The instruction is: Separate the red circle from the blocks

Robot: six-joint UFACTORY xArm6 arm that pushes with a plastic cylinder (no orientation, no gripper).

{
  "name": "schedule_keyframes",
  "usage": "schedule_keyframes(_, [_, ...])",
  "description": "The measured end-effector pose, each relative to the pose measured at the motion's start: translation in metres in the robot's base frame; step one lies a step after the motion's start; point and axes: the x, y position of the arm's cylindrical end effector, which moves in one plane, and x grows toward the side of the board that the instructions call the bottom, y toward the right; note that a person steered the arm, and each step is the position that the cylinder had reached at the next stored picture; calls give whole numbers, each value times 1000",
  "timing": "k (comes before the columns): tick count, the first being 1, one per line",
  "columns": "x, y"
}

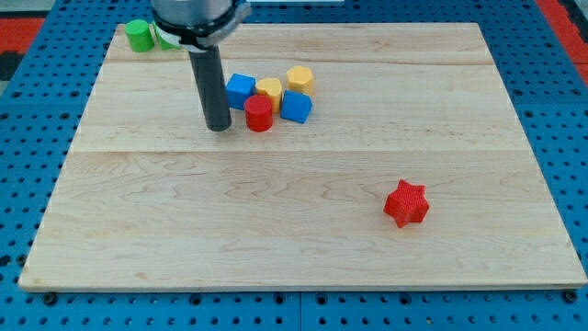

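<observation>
The red circle [259,113], a short red cylinder, sits at the front of a tight cluster near the board's top middle. It touches a blue block [241,89] behind it on the left, a yellow block [270,90] behind it, and a blue block [296,107] on its right. A yellow hexagon-like block [299,79] lies at the cluster's top right. My tip [219,128] rests on the board just left of the red circle, a small gap apart.
A red star block [406,203] lies alone at the lower right. A green cylinder [140,35] and another green block [166,39], partly hidden by the arm, sit at the top left corner. The wooden board [303,248] lies on blue pegboard.
</observation>
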Motion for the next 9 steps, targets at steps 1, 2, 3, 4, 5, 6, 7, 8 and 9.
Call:
schedule_keyframes(1, [15,7])
schedule_keyframes(2, [50,24])
schedule_keyframes(3, [-2,88])
schedule_keyframes(4, [-15,79])
schedule_keyframes(5, [-22,42])
schedule_keyframes(6, [-22,-27])
schedule_keyframes(7, [-42,-47])
schedule_keyframes(8, [-89,-45])
schedule_keyframes(9, [-112,-45])
